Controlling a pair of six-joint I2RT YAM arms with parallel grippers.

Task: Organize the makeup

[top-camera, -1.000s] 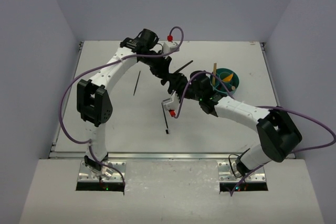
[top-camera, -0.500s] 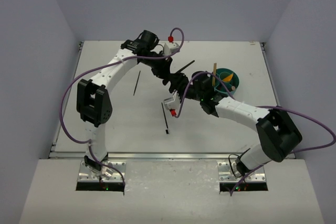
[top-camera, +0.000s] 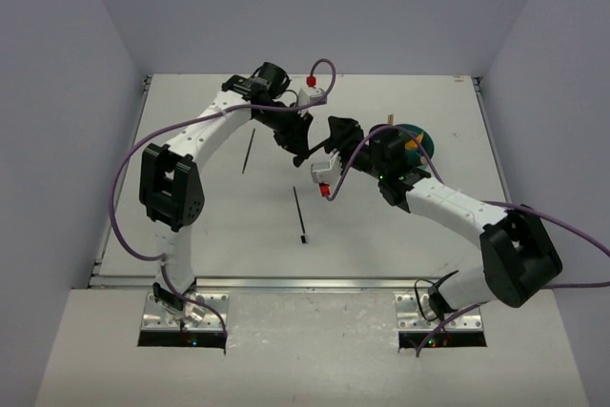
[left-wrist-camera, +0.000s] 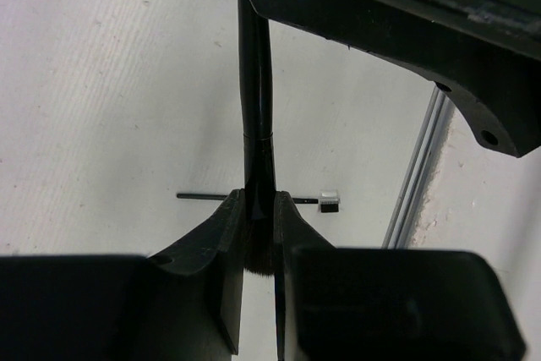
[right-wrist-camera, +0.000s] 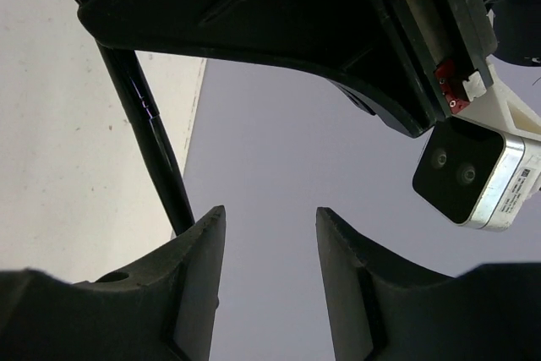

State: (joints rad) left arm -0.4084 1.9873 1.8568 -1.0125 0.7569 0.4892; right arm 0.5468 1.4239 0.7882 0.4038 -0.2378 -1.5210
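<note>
Brush (left-wrist-camera: 256, 107), thin and black, aloft over the table (top-camera: 191, 216) between the arms; pinched near the bristle end by left gripper (left-wrist-camera: 258, 217), jaws almost shut on it; right gripper (right-wrist-camera: 266, 259) half open, gripping nothing, handle just beside one finger. Probably light, stiff, slick; best taken mid-handle, off the soft bristles. Pinch plain only from left wrist; seen only overhead: teal container (top-camera: 424, 150) beside right arm.

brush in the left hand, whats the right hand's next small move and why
Probably slide the right hand sideways until the black brush sits between its open fingers. The left hand is shut on it, and the right wrist view shows the handle beside one finger, outside the gap.
</note>
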